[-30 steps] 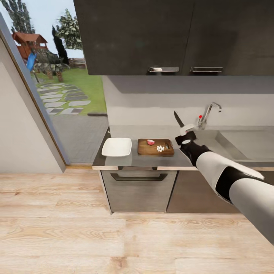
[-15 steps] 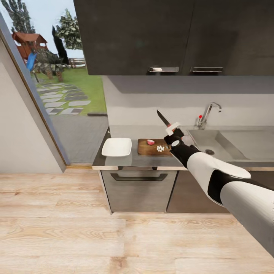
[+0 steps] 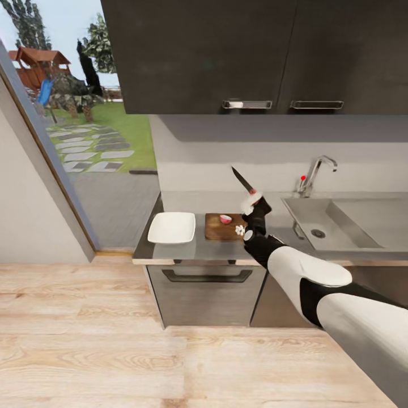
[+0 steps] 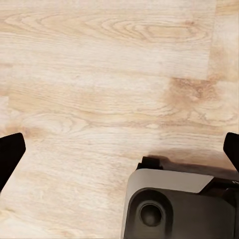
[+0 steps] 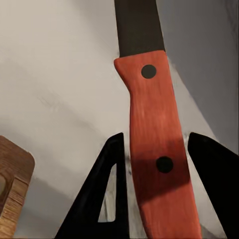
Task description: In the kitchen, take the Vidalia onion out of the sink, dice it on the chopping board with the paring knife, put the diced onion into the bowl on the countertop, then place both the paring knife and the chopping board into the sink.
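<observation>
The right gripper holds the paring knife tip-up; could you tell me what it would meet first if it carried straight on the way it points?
Probably the grey back wall behind the countertop, under the dark cabinets. The right gripper aims the paring knife up and away; depth is unclear.

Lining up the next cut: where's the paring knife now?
In the head view, the paring knife is in the right gripper, blade up, above the chopping board's right end.
</observation>
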{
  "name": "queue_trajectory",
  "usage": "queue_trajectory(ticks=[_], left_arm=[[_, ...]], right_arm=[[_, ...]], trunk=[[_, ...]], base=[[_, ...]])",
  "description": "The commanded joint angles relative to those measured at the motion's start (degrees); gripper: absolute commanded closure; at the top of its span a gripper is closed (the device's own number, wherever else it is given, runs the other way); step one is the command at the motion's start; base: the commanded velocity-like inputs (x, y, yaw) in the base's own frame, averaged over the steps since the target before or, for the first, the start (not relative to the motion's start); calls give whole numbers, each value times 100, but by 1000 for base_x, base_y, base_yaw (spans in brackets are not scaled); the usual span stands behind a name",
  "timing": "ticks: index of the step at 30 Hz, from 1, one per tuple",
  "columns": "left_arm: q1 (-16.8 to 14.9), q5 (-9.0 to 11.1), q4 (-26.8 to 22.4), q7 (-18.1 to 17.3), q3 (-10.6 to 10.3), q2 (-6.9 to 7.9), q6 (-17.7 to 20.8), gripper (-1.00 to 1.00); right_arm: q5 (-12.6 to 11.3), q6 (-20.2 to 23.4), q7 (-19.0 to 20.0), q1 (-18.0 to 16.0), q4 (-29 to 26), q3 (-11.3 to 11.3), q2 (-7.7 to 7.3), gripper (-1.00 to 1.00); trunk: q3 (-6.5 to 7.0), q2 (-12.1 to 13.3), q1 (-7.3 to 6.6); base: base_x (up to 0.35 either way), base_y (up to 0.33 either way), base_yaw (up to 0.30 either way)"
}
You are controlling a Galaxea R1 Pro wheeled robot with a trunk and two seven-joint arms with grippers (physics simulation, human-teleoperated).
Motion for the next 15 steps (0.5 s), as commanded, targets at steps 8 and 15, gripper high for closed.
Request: queue_trajectory(ticks=[8,15], left_arm=[[-9,7,22,16,-36,-3,-27,-100],[-9,7,22,16,-36,-3,-27,-100]], right_arm=[[44,-3,-1044,232,-6,108,61,100],[44,161,-1605,629,24,536,61,100]], trunk=[[-11,-12,4],[-11,-12,4]], base=[[13,0,0],[0,0,0]])
